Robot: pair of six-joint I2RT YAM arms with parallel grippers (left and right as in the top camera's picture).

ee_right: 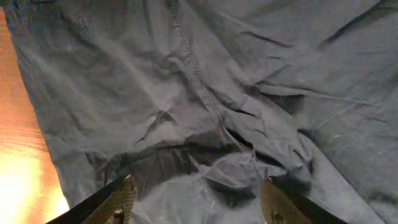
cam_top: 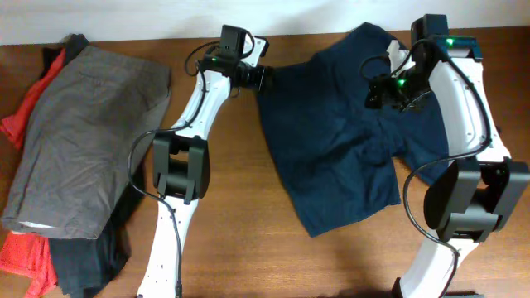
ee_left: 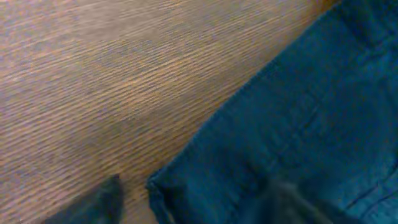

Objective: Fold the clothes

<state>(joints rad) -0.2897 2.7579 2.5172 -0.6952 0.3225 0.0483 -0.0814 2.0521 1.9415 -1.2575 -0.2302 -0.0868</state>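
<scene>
table (cam_top: 236,240): wooden | grey garment (cam_top: 91,132): heaped far left, over red garment (cam_top: 23,112) | shorts (cam_top: 331,141): spread flat and creased, right of centre | right gripper (ee_right: 199,204): raised over shorts, partly open, gripping nothing | left gripper (cam_top: 263,79): at shorts' left edge, fingers (ee_left: 104,202) apart, unclamped

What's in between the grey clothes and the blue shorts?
The robot's left arm stretches across bare wooden table between the grey garment and the blue shorts; the overhead view shows it.

Plain dark navy shorts (cam_top: 331,153), a grey garment (cam_top: 91,124), a red-orange garment (cam_top: 21,252), brown wood-grain table (cam_top: 240,240).
</scene>
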